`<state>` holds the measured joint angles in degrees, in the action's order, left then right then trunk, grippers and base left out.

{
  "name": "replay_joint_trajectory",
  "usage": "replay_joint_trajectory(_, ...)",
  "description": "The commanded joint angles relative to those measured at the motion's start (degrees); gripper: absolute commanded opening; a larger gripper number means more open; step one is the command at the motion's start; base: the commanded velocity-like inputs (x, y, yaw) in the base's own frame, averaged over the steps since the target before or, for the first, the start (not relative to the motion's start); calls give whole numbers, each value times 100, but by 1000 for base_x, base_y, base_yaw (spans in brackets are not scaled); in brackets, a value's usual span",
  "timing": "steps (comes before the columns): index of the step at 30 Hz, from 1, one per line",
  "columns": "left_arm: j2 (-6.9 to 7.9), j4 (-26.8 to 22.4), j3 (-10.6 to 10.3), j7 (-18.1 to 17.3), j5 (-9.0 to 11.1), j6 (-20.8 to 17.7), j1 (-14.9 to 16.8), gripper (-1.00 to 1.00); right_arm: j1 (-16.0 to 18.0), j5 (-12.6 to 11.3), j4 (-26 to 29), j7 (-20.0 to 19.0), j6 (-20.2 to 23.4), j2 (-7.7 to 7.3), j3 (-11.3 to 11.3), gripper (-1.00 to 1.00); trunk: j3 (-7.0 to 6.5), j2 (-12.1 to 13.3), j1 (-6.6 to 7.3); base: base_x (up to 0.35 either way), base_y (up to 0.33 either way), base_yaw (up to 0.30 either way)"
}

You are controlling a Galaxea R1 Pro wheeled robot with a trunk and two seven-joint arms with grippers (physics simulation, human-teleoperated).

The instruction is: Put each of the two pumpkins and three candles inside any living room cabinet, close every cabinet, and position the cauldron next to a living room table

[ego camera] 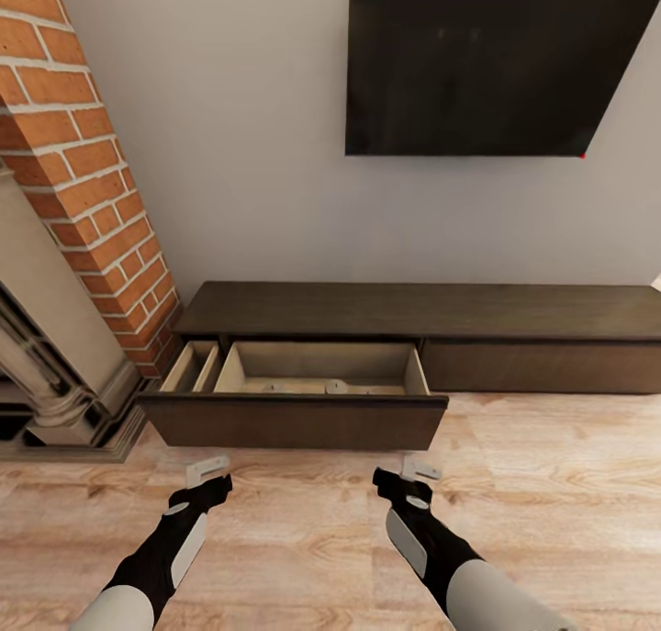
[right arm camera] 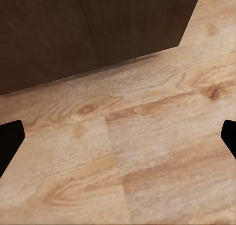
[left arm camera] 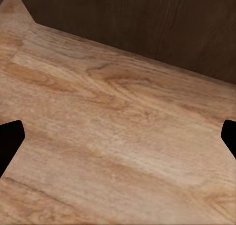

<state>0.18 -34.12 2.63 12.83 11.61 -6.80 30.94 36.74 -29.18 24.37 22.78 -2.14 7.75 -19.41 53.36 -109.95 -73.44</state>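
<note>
**Dark brown cabinet, drawer pulled open, both arms held short of it**

Dark brown cabinet [ego camera: 413, 311] low and long against the pale wall, under a black wall panel [ego camera: 487, 57]. Wide drawer [ego camera: 303, 401] drawn out at the left end, pale inside, with flat round beige candles [ego camera: 336, 388] just visible low at its front edge; count hard to tell. Brick column [ego camera: 87, 163] and stone fireplace surround [ego camera: 55, 355] to the left. Left gripper [ego camera: 207, 472] and right gripper [ego camera: 420, 469] above the wooden floor [ego camera: 551, 484], near the drawer front, not touching. Jaws spread wide on both, nothing between them. Pumpkins not located.
</note>
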Motion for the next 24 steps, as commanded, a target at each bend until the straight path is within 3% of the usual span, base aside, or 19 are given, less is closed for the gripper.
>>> replay_joint_trajectory(1, 0, 1, 0, 0, -1, 9, 0, 100, 3, 75, -91, -62, -153, 1, 2, 100, 18, -42, -23, 0, 0, 0)
replay_joint_trajectory(5, -2, -1, -2, -7, -1, 54, 0, 100, 6, 431, -464, -167, -758, 6, 25, 100, 90, -202, -110, 0, 0, 0)
replay_joint_trajectory(8, -43, 1, -79, -13, -7, 83, 0, 100, 8, 535, -576, -183, -1050, 5, 40, 100, 144, -322, -176, 0, 0, 0)
replay_joint_trajectory(12, -119, 8, -442, -7, -26, 427, 0, 100, 8, 601, -644, -193, -1537, 7, 33, 100, 216, -483, -264, 0, 0, 0)
replay_joint_trajectory(17, -138, 23, -808, 29, -23, 752, 0, 100, 9, 621, -674, -195, -1702, 36, 29, 100, 306, -683, -374, 0, 0, 0)
replay_joint_trajectory(24, -148, 121, -887, 35, -21, 970, 0, 100, 8, 623, -679, -197, -1753, 24, 23, 100, 431, -964, -528, 0, 0, 0)
